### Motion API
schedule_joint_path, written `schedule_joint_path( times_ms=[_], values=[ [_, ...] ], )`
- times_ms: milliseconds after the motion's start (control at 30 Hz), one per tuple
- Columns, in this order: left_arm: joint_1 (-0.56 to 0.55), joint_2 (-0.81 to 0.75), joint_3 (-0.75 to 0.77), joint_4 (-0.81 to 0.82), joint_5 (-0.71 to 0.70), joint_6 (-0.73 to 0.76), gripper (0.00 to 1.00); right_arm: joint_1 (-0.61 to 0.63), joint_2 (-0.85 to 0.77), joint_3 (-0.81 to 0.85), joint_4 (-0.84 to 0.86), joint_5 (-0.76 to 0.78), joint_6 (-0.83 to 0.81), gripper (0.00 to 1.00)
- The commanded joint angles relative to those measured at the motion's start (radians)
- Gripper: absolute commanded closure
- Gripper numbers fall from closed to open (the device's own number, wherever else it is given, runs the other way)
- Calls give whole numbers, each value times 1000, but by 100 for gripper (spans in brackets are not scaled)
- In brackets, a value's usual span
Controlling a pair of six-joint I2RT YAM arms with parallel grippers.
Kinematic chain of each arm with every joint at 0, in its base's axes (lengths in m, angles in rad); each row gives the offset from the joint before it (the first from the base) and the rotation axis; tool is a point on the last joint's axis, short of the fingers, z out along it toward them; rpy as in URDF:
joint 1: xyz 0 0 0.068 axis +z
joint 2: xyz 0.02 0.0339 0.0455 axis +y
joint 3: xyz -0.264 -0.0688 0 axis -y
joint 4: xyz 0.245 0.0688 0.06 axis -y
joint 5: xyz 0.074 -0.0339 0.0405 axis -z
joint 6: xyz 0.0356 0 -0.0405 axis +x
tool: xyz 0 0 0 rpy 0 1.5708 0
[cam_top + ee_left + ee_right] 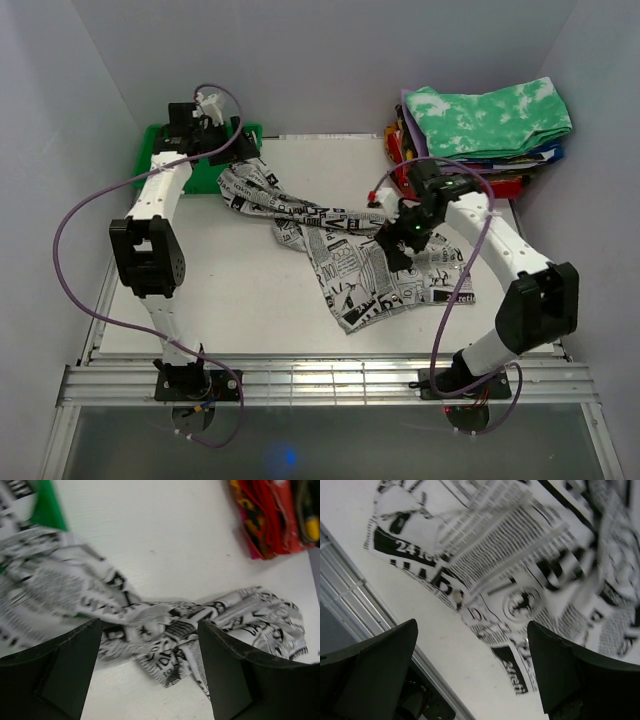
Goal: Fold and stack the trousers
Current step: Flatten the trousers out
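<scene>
Trousers (365, 285) crumpled on the tabletop (230, 300), widest at the near right, narrowing to a twisted strip toward the far left. Over the near right part, right jaws wide apart, nothing gripped, printed cloth just below. Farther back on the left, left jaws also spread wide and empty, above the strip's end by a green bin (160, 145). In the far right corner, a green-and-white folded garment (490, 120) atop red and multicoloured clothes (505, 185).
</scene>
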Motion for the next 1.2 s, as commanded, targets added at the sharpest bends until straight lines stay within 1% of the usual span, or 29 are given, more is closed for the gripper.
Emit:
schedule_joint_path(
  times_ms=[0,33,67,100,167,267,333,400,433,467,500,533,567,633,667,700,733,767,833,867,933,967,1033,1067,1133,1167],
  values=[
    [154,-75,-68,-113,-139,-58,14,278,99,74,-61,-30,-118,5],
    [175,-78,-93,-108,-138,-111,14,320,141,85,-59,-35,-123,3],
    [209,-80,-148,-78,-118,-130,14,358,163,97,-53,-34,-121,2],
    [217,-84,-173,-58,-118,-146,14,421,183,111,-44,-34,-121,0],
    [226,-88,-232,-1,-126,-166,13,485,234,108,8,-21,-113,4],
    [232,-72,-265,36,-147,-201,10,527,298,93,66,21,-78,7],
    [231,-66,-312,61,-146,-227,10,535,353,87,114,49,-49,7],
    [232,-74,-361,145,-97,-267,9,541,396,74,155,93,-17,8],
    [232,-78,-424,182,-83,-285,9,542,409,67,164,114,-11,8],
    [234,-89,-455,262,-67,-305,9,542,416,47,174,146,-3,8],
    [235,-91,-481,300,-52,-337,8,544,424,35,181,158,2,7],
    [234,-86,-521,361,-31,-353,8,542,426,9,195,179,3,2],
    [234,-86,-533,383,-24,-366,8,542,424,-7,200,180,3,1],
    [234,-55,-543,406,-15,-409,9,542,412,-36,203,190,-7,14],
    [234,-33,-543,427,-11,-437,12,542,400,-60,203,187,-21,28],
    [234,-22,-544,441,-11,-437,12,542,400,-71,201,184,-21,34],
    [234,-14,-547,458,-9,-461,15,542,381,-82,200,183,-33,39],
    [234,-8,-558,507,-11,-475,18,542,372,-90,194,172,-43,47],
    [232,3,-570,576,-12,-497,25,544,340,-111,185,166,-73,56],
    [232,6,-578,635,-11,-518,33,542,328,-116,175,155,-87,66],
    [231,27,-570,677,5,-544,42,542,286,-137,168,154,-124,79],
    [232,38,-560,680,32,-563,54,542,272,-143,166,160,-132,92],
    [231,46,-538,688,58,-568,66,541,228,-157,155,170,-145,92],
    [232,32,-535,699,72,-565,77,541,213,-162,148,172,-165,92],
    [246,3,-541,697,109,-542,90,533,150,-183,128,183,-185,92],
    [252,-43,-549,694,118,-537,96,529,127,-192,120,186,-195,92]
  ],
)
